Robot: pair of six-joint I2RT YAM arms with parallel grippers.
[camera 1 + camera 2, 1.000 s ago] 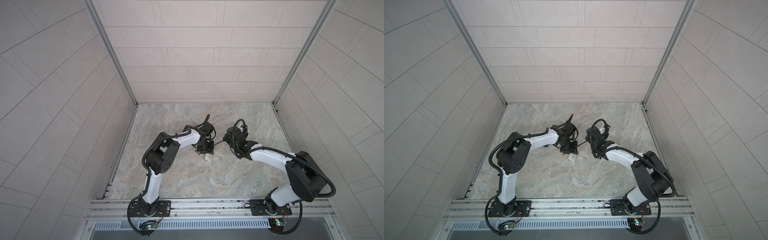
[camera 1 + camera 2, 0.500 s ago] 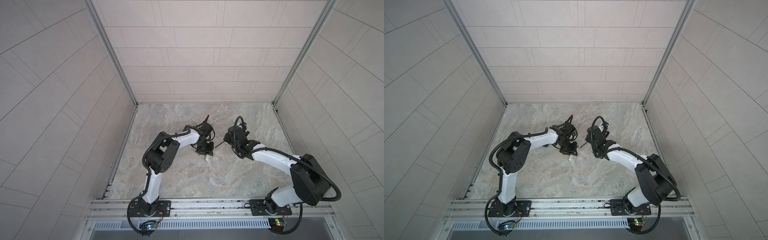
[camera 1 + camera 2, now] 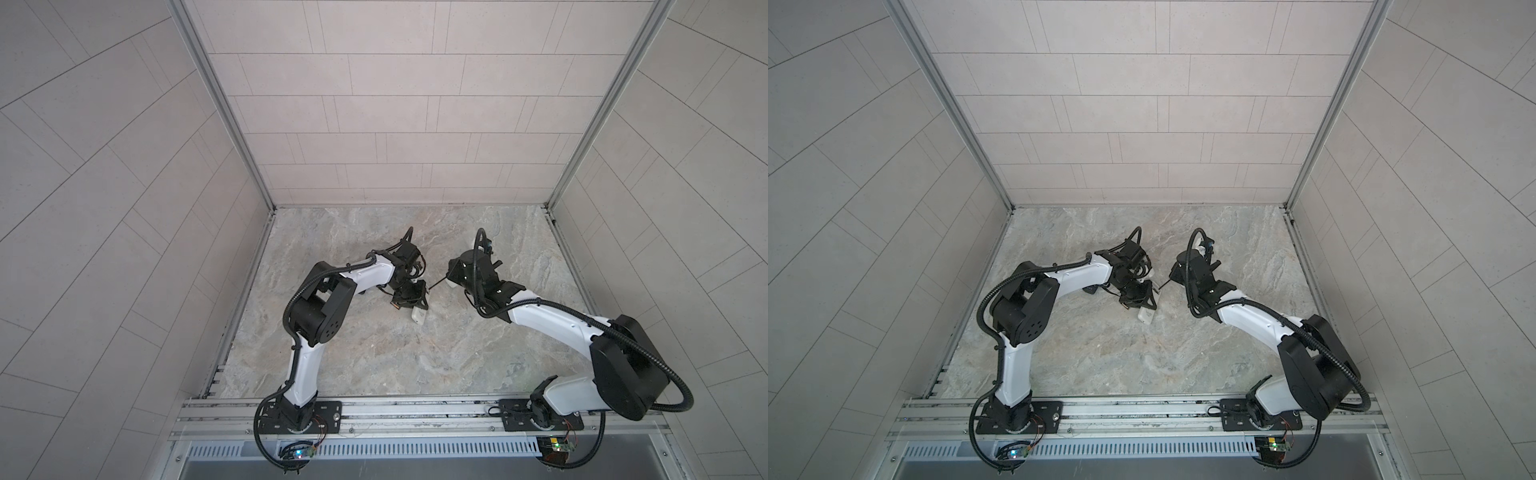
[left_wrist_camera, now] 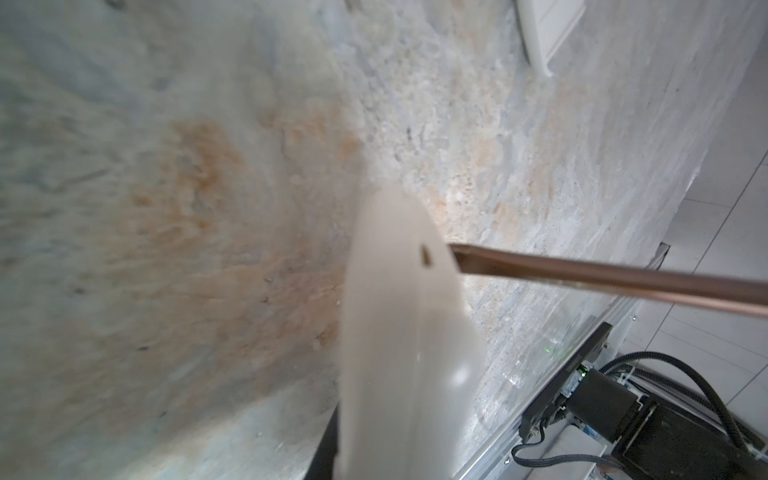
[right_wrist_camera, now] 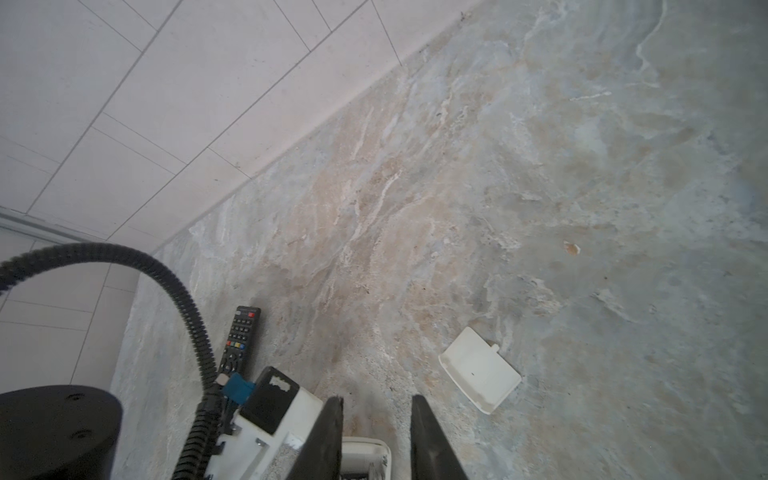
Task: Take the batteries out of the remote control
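In both top views the left gripper [image 3: 409,299] is down over a white plastic remote control [image 3: 419,328]; the remote's rounded end pokes out from beneath it onto the marbled grey stone tabletop [image 3: 374,365]; its own body hides its jaws here. The right gripper [image 3: 454,278] sits just beside it, apart; the thin dark metal shaft of a screwdriver [image 3: 438,283] runs from under it across the gap to the left gripper, so it grips that tool, handle hidden. A small black battery [image 3: 396,306] with a copper-coloured end seems to lie on the table just beside the left gripper; it is too small to be sure; whether others sit inside the remote I cannot tell.

In the left wrist view the white remote [image 4: 407,332] fills the foreground, blurred; one dark finger [image 4: 328,449] presses against its side, pinching it; the screwdriver shaft [image 4: 602,278] meets the remote's edge; a white rectangular plastic cover piece [image 4: 544,29] lies flat well apart.

In the right wrist view the two dark fingers [image 5: 328,440] stand narrowly apart, bare table between their tips; a corner of the white remote [image 5: 365,453] shows between them; the cover piece [image 5: 480,370] lies near; a long black button remote [image 5: 241,340] lies flat.
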